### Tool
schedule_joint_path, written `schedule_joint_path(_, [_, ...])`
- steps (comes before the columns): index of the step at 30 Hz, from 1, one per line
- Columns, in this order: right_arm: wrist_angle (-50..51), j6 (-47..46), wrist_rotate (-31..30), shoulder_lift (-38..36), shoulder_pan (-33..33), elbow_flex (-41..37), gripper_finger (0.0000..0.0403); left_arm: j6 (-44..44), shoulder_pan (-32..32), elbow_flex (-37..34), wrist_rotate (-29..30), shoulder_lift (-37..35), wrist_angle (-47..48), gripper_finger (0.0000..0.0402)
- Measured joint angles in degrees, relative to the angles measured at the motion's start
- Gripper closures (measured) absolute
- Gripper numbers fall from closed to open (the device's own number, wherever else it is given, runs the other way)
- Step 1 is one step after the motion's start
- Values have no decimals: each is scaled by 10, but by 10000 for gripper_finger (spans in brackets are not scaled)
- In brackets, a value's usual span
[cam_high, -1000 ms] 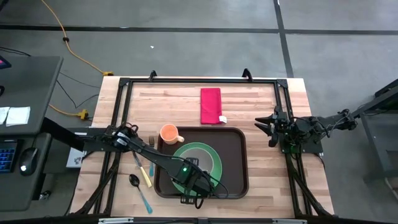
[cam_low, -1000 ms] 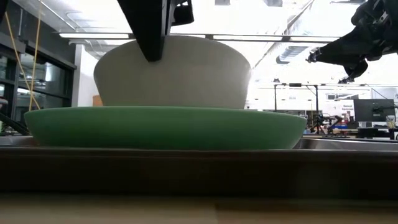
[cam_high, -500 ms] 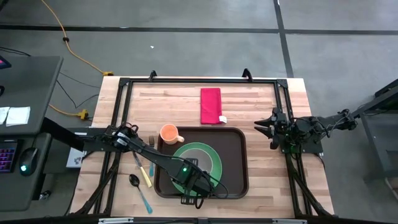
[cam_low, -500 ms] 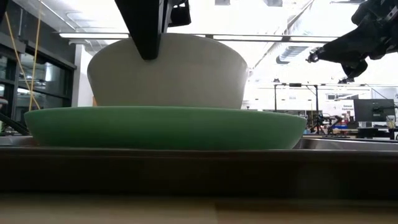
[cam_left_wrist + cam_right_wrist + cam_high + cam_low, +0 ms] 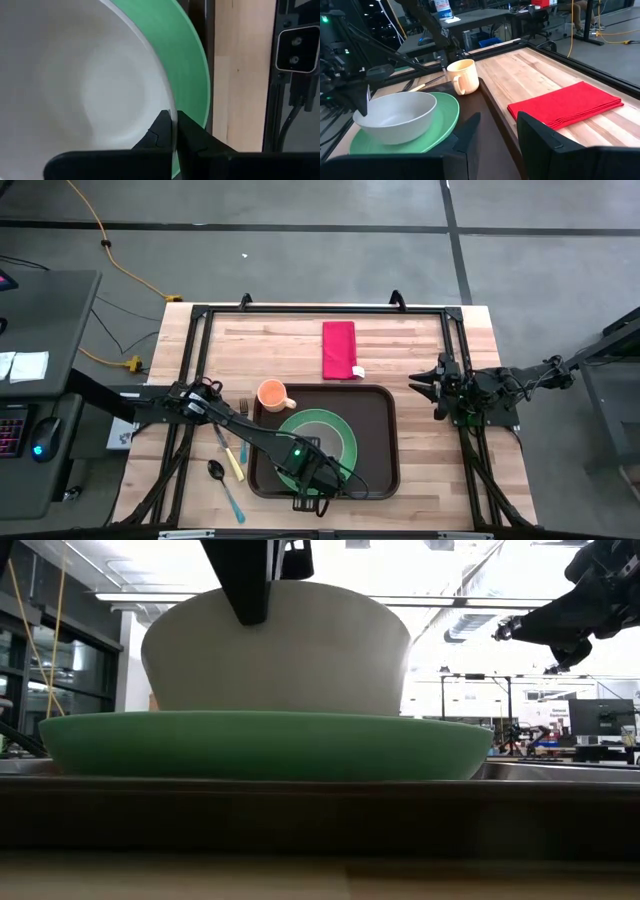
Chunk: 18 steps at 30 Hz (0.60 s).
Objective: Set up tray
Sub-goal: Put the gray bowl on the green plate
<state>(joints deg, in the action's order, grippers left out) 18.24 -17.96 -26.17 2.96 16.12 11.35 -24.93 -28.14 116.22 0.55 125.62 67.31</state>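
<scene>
The tray [image 5: 385, 442] sits near-centre on the table [image 5: 420, 340], carrying a green plate [image 5: 260, 745]. Left gripper [image 5: 173, 131] pinches the white bowl [image 5: 275, 655] rim; right gripper [image 5: 497, 131] waits apart, far right. Tray likely stiff, light, slick; grasp its raised rim.

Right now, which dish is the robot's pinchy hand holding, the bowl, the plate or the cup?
The white bowl: the left gripper pinches its rim. Green plate lies underneath; orange cup stands apart.
</scene>
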Motion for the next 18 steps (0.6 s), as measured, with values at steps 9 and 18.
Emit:
schedule_joint_path(9, [0,0,0,0,0,0,299,1,0,0,0,0,1,369])
schedule_joint_path(18, [0,0,0,0,0,0,300,9,0,0,2,0,2,348])
